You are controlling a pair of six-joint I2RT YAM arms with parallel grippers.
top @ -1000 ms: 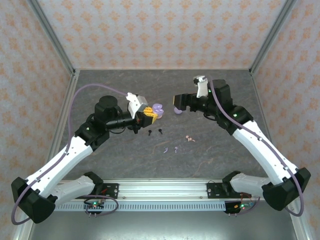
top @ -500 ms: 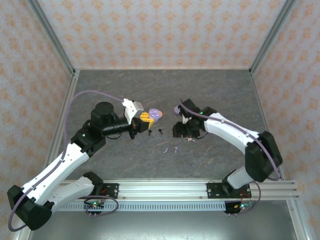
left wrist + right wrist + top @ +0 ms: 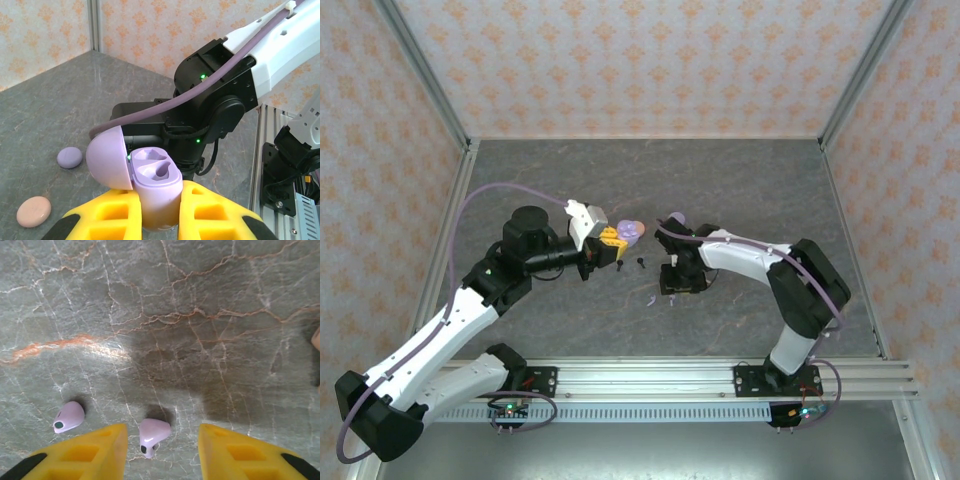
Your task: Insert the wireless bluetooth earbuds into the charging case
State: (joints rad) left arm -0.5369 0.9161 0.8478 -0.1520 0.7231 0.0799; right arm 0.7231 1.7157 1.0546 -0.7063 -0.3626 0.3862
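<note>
Lilac charging case (image 3: 156,186), lid open (wells upward for loading), sat clamped in left hand (image 3: 160,212); right hand (image 3: 160,446), spread apart, straddled lilac earbud (image 3: 153,432).

Bright, even light; soft shadow patch on table (image 3: 165,355); faint glare; wrist views sharp.

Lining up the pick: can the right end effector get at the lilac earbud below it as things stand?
Probably yes. The lilac earbud lies on the table inside the open right end effector, with nothing covering it. The second lilac bud sits further left, outside it.
</note>
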